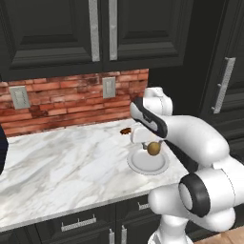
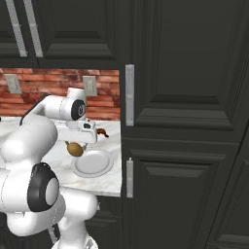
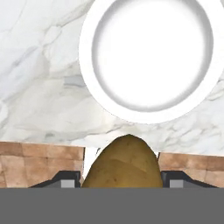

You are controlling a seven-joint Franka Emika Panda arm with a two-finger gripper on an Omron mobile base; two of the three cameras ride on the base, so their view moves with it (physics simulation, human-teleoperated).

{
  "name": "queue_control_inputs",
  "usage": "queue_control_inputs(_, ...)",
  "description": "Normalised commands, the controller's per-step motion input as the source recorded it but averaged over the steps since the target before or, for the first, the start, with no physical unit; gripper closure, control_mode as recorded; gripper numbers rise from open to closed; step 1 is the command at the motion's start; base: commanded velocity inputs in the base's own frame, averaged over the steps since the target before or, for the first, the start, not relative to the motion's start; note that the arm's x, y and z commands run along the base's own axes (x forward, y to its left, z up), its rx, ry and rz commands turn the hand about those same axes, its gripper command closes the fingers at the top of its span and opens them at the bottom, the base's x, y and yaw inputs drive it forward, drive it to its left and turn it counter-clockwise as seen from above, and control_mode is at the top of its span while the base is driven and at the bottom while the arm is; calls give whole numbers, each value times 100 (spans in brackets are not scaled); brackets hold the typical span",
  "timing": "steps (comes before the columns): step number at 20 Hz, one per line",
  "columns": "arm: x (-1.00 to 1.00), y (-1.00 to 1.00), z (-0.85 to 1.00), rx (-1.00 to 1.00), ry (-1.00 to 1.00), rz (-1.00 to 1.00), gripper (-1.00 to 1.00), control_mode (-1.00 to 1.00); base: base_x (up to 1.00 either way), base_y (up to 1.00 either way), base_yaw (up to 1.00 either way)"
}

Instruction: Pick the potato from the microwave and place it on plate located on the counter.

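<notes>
My gripper (image 1: 153,147) is shut on the golden-brown potato (image 1: 153,148), holding it in the air just above the near rim of the plain white plate (image 1: 148,164) on the marble counter (image 1: 62,162). In the right base view the potato (image 2: 74,149) hangs at the left edge of the plate (image 2: 93,163). From the hand view, the potato (image 3: 120,164) sits between the two fingertips (image 3: 65,181) with the plate (image 3: 151,54) below and ahead. The microwave is out of view.
A small dark-brown curved scrap (image 1: 126,131) lies on the counter behind the plate, near the brick backsplash (image 1: 62,102). Tall dark cabinets (image 2: 185,121) stand right of the counter end. Dark drawers (image 1: 78,224) run below the counter's front edge.
</notes>
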Motion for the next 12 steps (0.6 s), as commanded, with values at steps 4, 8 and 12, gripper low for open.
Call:
queue_control_inputs(4, 77, 0, -62, 0, 0, 1, 100, -100, 0, 0, 0)
queue_control_inputs(8, 82, 0, -57, 4, 0, 1, 100, -100, 0, 0, 0)
queue_control_inputs(12, 61, -1, -53, 5, -5, 0, 100, -100, 0, 0, 0)
